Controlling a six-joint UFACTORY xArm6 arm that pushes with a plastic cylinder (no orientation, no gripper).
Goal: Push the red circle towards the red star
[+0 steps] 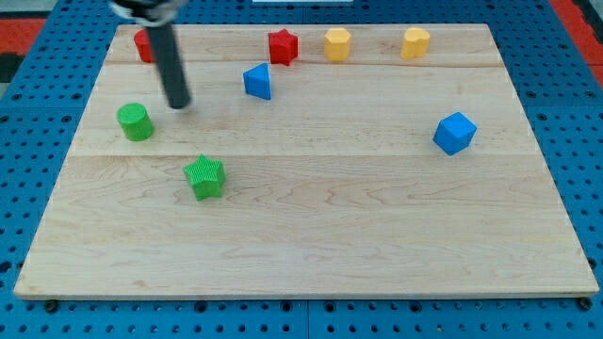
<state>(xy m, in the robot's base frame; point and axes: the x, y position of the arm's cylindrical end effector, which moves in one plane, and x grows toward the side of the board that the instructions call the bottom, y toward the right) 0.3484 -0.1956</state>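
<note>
Wooden board (377,235) on blue pegboard (28,141); no claw, my tip (178,104) beside green cylinder (135,122)

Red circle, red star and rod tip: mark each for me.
red circle (142,45): camera view, on its visible left part, beside the rod.
red star (283,46): camera view, on its top face.
my tip (178,104): camera view, the rod's very end, right of the green cylinder.
</note>
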